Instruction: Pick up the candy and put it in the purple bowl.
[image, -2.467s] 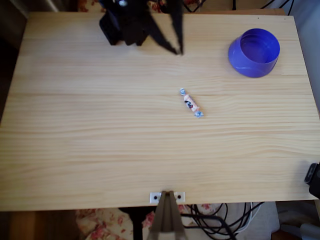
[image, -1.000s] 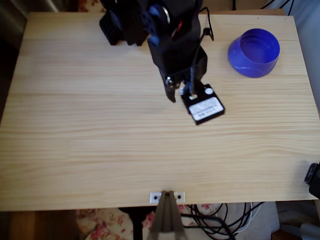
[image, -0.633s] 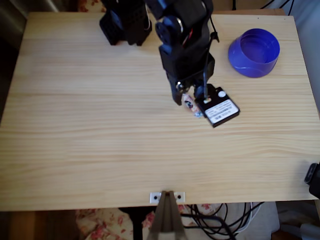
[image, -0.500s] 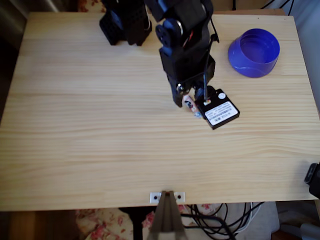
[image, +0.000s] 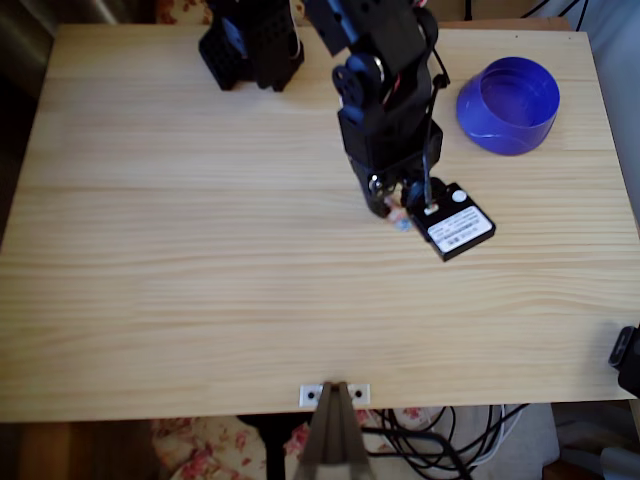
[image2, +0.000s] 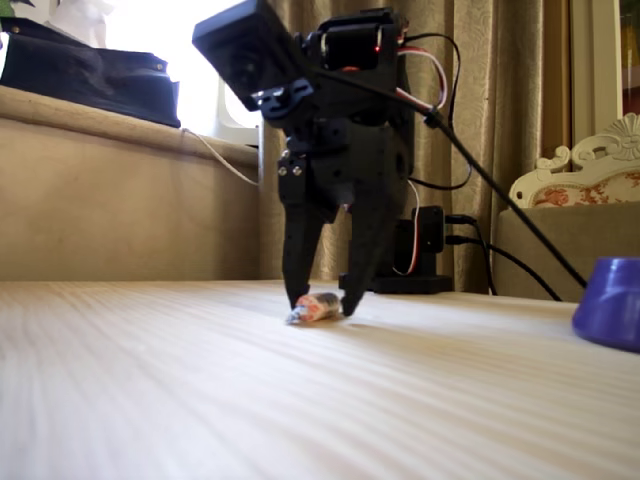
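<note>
The candy (image2: 316, 307) lies on the wooden table, a small pink-white sweet with pale blue twisted ends. In the overhead view the arm hides most of it and a sliver of the candy (image: 397, 217) shows. My black gripper (image2: 322, 303) stands over it, open, one fingertip on each side down at the table surface. From above, the gripper (image: 392, 210) is near the table's middle, right of centre. The purple bowl (image: 508, 105) sits at the far right of the table, a good way from the candy. In the fixed view the purple bowl (image2: 612, 304) shows at the right edge.
The arm's black base (image: 250, 40) stands at the far edge of the table (image: 180, 280). Cables (image2: 500, 190) run from the arm toward the right in the fixed view. A clamp bracket (image: 335, 395) sits at the near edge.
The arm has swung out from the far edge, come down over the candy and shifted slightly right. Its fingers now straddle the candy, which has moved slightly right.
</note>
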